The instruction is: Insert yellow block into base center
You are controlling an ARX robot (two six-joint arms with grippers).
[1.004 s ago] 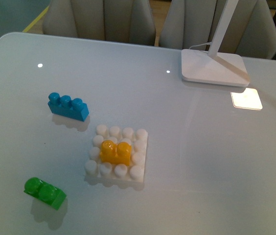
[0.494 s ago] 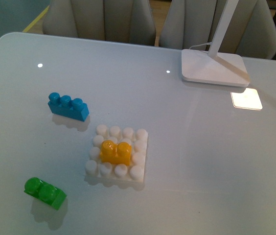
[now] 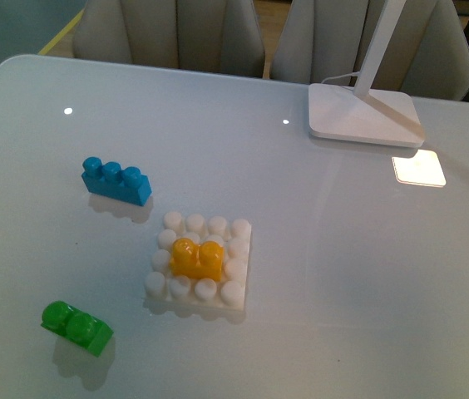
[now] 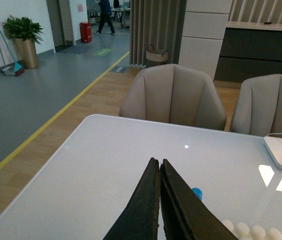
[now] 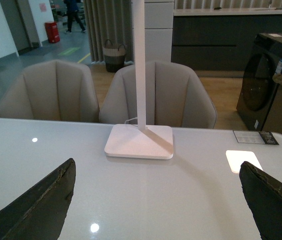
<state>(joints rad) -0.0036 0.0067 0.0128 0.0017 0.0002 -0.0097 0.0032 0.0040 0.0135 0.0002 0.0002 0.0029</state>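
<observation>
The yellow block [image 3: 197, 258] sits on the base [image 3: 239, 249] middle. Left gripper [image 4: 159, 167] fingers are pressed together, most of the base out of view; right gripper [image 5: 156, 200] is spread wide, tips in view.

My right gripper [image 5: 156, 200] is spread wide, its two dark fingers [image 5: 41, 205] framing the white table [image 5: 191, 200]. Ahead stands the lamp [image 5: 139, 135], its flat white foot on the tabletop and its post rising upward. Two beige chairs [image 5: 156, 95] sit behind the table's far edge.

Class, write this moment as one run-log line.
yellow block: seated on base center | left gripper: shut, empty | right gripper: open, empty
</observation>
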